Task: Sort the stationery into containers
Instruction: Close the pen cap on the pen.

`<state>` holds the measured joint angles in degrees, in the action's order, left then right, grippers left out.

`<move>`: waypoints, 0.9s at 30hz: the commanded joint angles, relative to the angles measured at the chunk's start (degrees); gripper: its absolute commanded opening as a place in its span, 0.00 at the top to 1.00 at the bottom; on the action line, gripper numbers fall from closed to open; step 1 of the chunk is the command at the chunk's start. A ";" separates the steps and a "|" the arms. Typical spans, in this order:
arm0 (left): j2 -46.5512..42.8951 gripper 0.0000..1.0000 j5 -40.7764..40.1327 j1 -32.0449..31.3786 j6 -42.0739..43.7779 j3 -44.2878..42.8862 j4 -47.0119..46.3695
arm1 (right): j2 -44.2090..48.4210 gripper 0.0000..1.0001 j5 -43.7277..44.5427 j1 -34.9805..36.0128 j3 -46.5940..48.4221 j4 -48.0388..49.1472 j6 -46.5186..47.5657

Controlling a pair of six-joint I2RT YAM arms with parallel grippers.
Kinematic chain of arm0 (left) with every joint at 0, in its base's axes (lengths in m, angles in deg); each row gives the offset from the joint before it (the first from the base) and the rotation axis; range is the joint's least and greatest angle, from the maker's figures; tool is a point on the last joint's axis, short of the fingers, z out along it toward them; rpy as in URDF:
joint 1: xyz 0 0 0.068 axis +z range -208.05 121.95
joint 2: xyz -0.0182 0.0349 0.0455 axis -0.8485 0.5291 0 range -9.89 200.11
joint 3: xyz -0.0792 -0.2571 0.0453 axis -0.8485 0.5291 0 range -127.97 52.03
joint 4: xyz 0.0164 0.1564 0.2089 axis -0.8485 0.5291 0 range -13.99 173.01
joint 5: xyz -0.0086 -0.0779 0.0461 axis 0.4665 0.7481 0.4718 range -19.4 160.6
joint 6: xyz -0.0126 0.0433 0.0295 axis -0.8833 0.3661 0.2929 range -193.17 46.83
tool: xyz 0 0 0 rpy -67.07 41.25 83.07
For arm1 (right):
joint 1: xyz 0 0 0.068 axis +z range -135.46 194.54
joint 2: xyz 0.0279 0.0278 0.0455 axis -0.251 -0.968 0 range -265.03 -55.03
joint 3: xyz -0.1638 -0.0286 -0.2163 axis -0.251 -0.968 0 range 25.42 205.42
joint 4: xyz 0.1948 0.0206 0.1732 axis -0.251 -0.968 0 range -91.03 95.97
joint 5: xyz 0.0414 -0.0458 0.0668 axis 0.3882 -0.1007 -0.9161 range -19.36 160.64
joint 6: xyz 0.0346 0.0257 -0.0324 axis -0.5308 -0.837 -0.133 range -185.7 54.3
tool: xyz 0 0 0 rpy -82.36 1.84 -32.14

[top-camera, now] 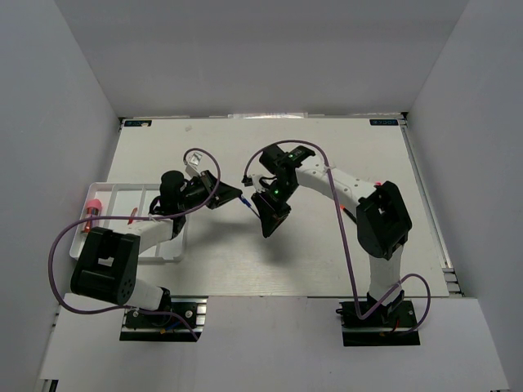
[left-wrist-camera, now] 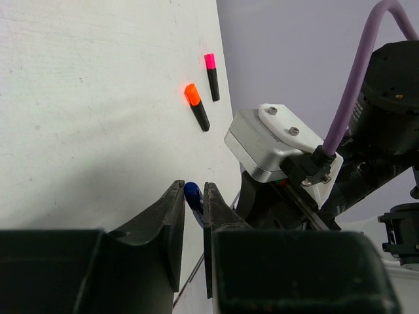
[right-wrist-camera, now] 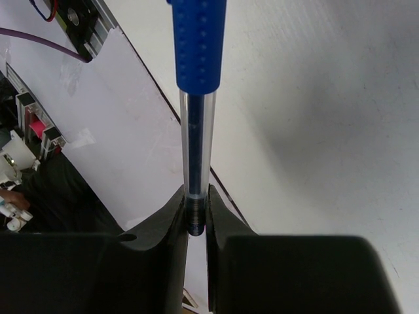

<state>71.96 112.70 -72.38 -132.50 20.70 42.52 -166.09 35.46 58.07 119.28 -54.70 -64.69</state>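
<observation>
Gripping the blue pen (right-wrist-camera: 195, 98) at the bare end of its clear barrel, the right pincer (right-wrist-camera: 195, 195) is closed to a slit, so the pen sticks straight out from between its fingertips. We see the left pincer (left-wrist-camera: 194, 191) closed just as narrowly on the pen's rounded blue end. Held between both above mid-table, the pen hangs right of the white tray (top-camera: 110, 204), well apart.
</observation>
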 commanded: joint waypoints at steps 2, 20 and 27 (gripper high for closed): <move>-1.69 1.00 18.98 -8.52 1.67 3.29 6.86 | 0.76 1.00 -2.53 -1.60 8.53 24.89 0.57; -2.91 1.00 18.80 -10.11 2.20 3.82 7.83 | -0.12 1.00 -2.18 -2.13 11.52 24.89 0.30; -2.22 1.00 18.01 -8.53 2.29 1.54 7.92 | 2.87 1.00 -2.18 -2.31 6.61 25.60 0.65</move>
<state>70.29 109.45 -73.78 -132.28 20.85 42.58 -166.14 36.24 57.28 122.13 -58.33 -64.66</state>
